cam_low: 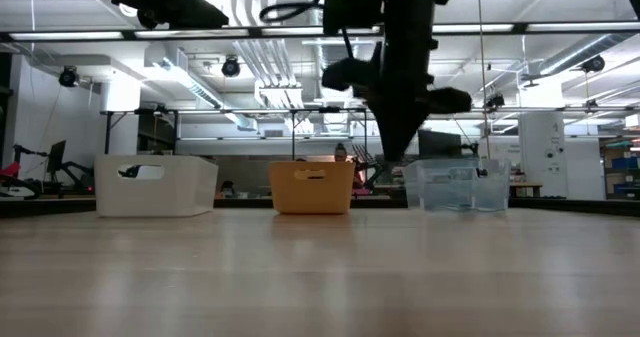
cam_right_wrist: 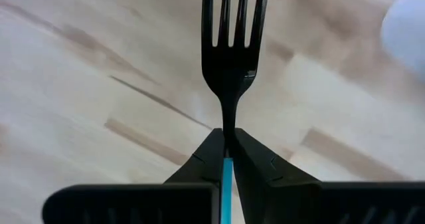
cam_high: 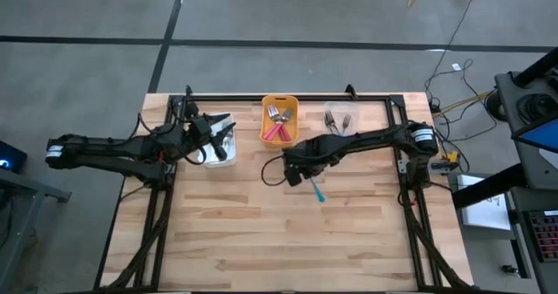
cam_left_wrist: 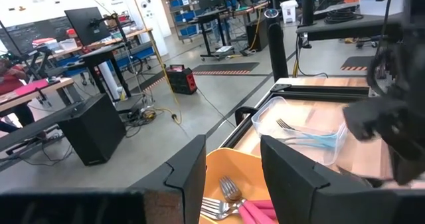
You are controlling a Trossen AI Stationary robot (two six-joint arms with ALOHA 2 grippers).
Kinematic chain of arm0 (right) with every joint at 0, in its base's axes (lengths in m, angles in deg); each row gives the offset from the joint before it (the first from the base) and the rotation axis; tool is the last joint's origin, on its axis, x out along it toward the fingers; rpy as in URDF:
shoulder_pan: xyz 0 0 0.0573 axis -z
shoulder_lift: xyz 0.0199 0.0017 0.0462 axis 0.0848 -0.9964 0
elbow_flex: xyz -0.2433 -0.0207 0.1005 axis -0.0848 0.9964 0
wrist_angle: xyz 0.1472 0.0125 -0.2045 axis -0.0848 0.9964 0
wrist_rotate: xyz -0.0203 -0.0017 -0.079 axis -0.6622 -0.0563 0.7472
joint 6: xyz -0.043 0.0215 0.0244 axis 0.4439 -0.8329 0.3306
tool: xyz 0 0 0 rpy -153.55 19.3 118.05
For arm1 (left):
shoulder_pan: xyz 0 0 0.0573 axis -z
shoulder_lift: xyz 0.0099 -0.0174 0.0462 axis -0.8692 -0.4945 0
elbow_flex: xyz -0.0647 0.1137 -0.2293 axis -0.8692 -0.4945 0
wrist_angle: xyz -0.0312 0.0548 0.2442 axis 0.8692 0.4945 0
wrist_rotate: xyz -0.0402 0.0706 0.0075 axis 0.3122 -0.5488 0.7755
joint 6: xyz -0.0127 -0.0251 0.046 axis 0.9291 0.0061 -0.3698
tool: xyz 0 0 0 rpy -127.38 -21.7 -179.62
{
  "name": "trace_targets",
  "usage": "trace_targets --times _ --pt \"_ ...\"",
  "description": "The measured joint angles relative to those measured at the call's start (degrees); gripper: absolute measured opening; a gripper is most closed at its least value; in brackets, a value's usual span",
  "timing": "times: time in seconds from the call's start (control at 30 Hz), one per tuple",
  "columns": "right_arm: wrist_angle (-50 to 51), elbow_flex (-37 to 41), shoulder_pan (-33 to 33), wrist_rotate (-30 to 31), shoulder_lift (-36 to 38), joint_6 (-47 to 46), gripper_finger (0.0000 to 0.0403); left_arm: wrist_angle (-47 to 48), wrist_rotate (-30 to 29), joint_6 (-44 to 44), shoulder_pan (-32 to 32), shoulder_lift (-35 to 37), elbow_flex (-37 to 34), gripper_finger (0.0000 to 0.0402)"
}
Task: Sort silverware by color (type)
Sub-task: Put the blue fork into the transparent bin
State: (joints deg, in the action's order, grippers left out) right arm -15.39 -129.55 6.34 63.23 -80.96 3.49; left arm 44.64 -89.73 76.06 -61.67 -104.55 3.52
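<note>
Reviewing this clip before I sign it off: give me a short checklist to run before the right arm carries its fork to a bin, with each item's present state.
1. Right tool shut on the teal-handled fork: ok.
2. Fork gripped at the handle, tines pointing away from the tool: ok.
3. Fork lifted off the table: ok.
4. Clear bin already holds teal-handled forks, so it suits this one: ok.
5. Orange bin holds only pink-handled pieces: ok.
6. Left tool waits over the white bin, away from the path to the clear bin: ok.
</note>
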Motion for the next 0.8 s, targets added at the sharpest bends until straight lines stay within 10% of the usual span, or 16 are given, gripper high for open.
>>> trace_targets --times 0.8 --pt "21.6 -3.8 34.5 -1.7 6.1 23.7 0.0012 0.0 0.0 0.0 0.0 0.0 0.0 0.0125"
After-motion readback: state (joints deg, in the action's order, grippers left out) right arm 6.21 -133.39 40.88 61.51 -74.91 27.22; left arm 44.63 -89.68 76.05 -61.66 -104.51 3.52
